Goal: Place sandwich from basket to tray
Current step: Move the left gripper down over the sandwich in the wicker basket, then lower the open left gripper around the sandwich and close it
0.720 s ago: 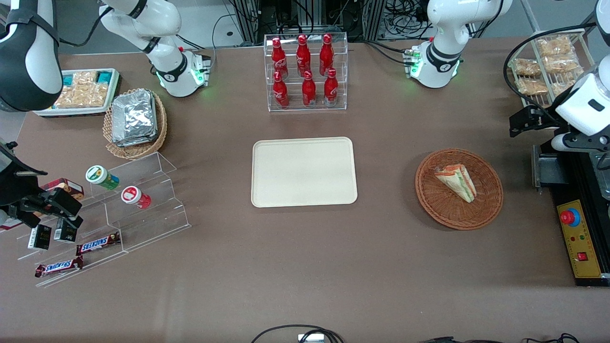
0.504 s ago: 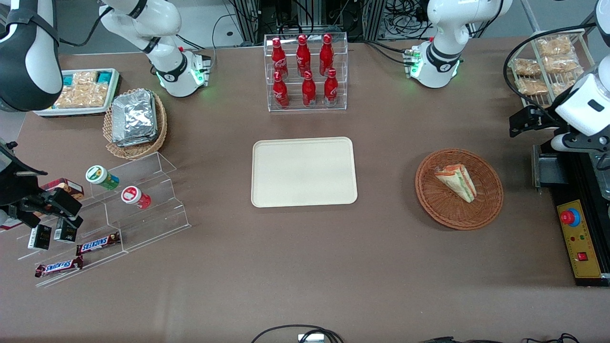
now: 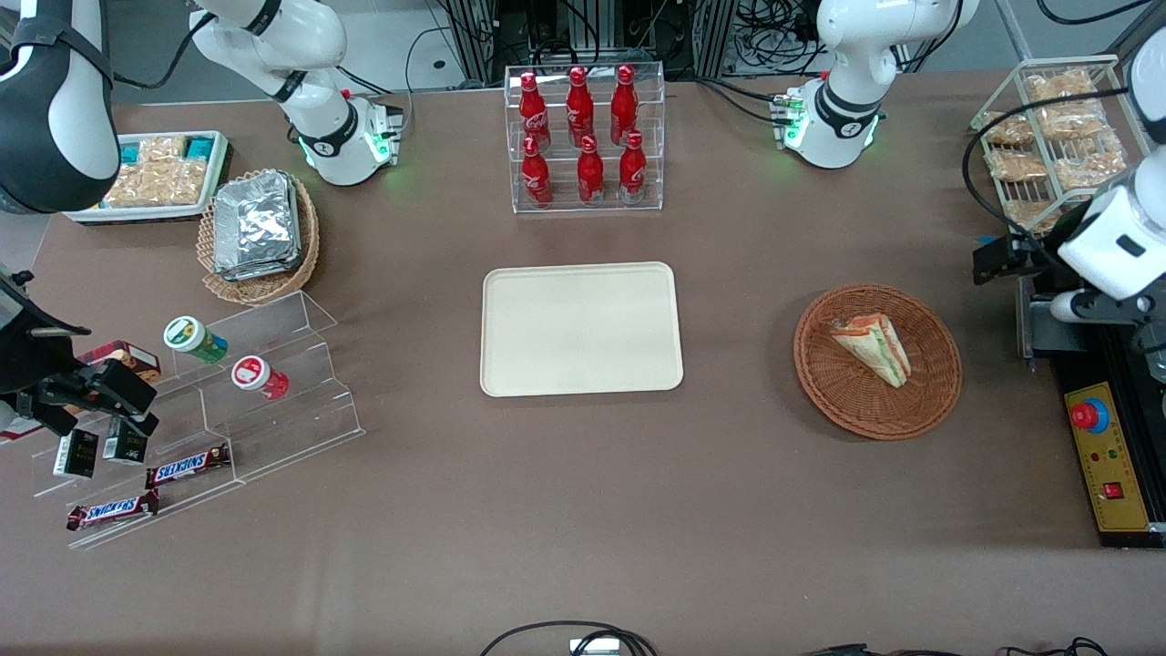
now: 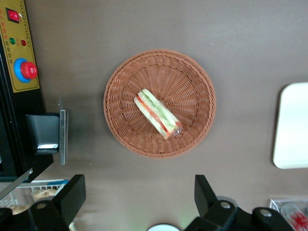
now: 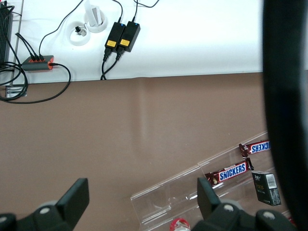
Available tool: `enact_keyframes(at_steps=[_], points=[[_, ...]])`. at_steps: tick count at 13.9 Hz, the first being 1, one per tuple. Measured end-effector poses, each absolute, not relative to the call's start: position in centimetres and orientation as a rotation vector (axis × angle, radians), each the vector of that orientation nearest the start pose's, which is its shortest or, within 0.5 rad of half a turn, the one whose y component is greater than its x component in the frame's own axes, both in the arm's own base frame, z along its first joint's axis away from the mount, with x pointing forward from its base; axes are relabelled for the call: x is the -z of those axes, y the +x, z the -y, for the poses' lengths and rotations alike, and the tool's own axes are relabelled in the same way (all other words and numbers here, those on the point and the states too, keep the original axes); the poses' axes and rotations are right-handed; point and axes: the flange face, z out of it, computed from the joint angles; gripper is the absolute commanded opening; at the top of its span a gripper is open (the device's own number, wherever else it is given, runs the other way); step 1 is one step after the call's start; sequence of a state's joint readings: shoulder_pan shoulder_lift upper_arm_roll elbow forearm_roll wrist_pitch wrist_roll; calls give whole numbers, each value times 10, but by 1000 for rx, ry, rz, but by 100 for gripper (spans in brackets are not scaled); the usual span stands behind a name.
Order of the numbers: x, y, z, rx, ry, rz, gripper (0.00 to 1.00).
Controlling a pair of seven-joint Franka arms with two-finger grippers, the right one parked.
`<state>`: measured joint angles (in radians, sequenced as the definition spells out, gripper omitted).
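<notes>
Approach step, nothing grasped: gripper [image 4: 139, 197] spread wide, high above sandwich [image 4: 158, 113] lying in basket [image 4: 195, 126]. Next: lowering onto sandwich, pinching, carrying toward bare tray [image 3: 581, 329].

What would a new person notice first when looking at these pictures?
Probably the sandwich lying alone in the round brown basket, toward the working arm's end of the table. Next, the bare cream tray at the table's middle, nearer the front camera than the rack of red bottles. The open claw hangs above the basket, apart from it.
</notes>
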<state>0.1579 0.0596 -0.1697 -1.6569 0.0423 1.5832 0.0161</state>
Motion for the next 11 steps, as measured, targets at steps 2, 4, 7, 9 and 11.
enact_keyframes(at_steps=[2,4,7,9,11], points=[[-513,570,-3,-179,-3100,81,100],[-473,569,-1,-158,-3089,242,100],[-417,560,3,-113,-3064,472,100],[-383,551,7,-76,-3038,641,100],[-352,540,16,-63,-3014,762,100]])
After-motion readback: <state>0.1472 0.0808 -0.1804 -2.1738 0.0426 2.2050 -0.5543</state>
